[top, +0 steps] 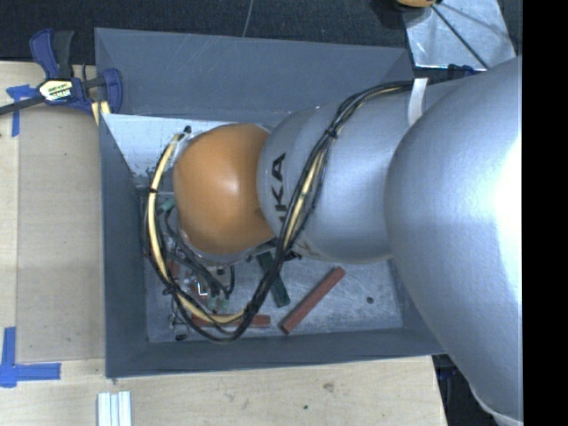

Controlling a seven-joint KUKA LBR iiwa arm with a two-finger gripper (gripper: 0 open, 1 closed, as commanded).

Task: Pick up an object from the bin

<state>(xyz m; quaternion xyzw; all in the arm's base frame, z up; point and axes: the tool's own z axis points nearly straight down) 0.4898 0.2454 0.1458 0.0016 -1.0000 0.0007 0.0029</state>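
Now the arm [355, 185] hangs low in the bin [248, 69]. Its gripper [202, 282] sits under the orange cover [217, 189], well left of the reddish-brown bar [312, 300]. Open or closed, can't tell. A dark green piece [271, 284] lies just beside that bar.

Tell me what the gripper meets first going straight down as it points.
Probably the bin floor: the gripper points down at the lower left, with the brown stick lying further right. Depth is unclear under the wrist.

The silver arm [373, 193] bears black letters "KA" (the rest unreadable).
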